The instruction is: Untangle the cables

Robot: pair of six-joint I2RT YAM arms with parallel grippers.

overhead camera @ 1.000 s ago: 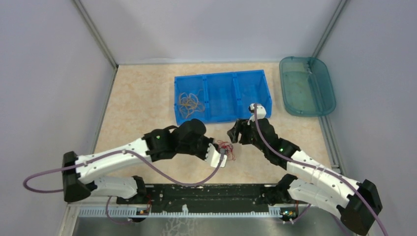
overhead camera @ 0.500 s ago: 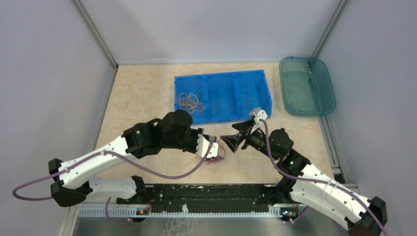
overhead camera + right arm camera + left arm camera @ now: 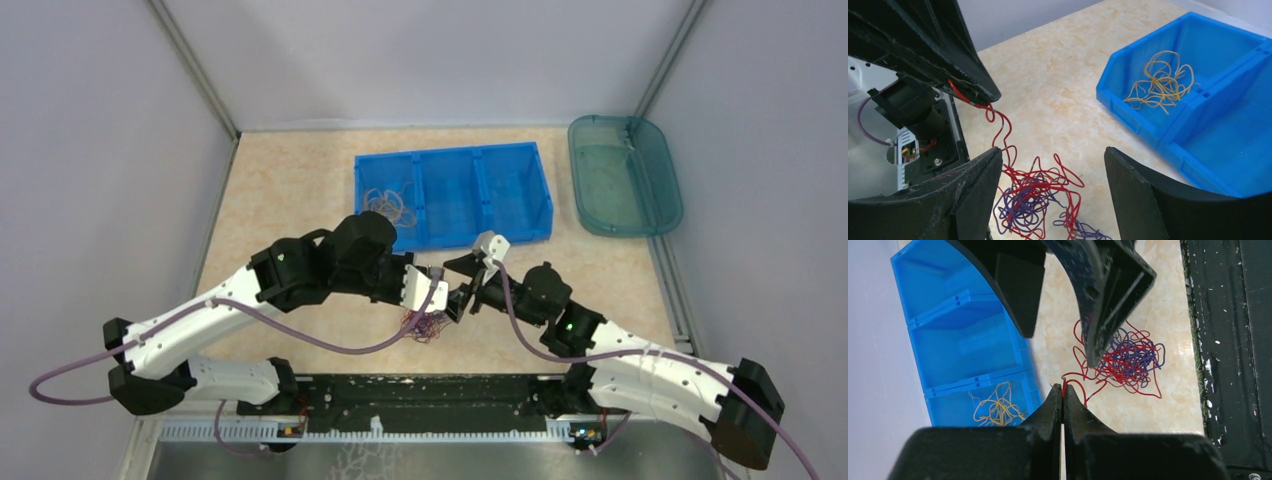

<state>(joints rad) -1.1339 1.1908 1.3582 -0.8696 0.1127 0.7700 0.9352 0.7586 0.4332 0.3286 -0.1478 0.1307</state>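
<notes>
A tangle of red and dark purple cables (image 3: 426, 326) lies on the table near the front edge. It also shows in the left wrist view (image 3: 1129, 358) and the right wrist view (image 3: 1034, 201). My left gripper (image 3: 1063, 388) is shut on one red cable that trails from the tangle, held well above the table; its tip shows in the right wrist view (image 3: 988, 96). My right gripper (image 3: 1052, 152) is open and empty, straddling the space above the tangle, close to the left one (image 3: 436, 300). Yellow cables (image 3: 385, 205) lie in the blue tray's left compartment.
The blue three-compartment tray (image 3: 450, 156) stands behind the grippers; its middle and right compartments hold nothing. A teal tub (image 3: 625, 176) sits at the back right. The black base rail (image 3: 420, 392) runs along the front edge, close to the tangle.
The tangle has been drawn left and nearer the front edge by my left gripper. My right gripper has swung left and up and now sits open over the tangle.
</notes>
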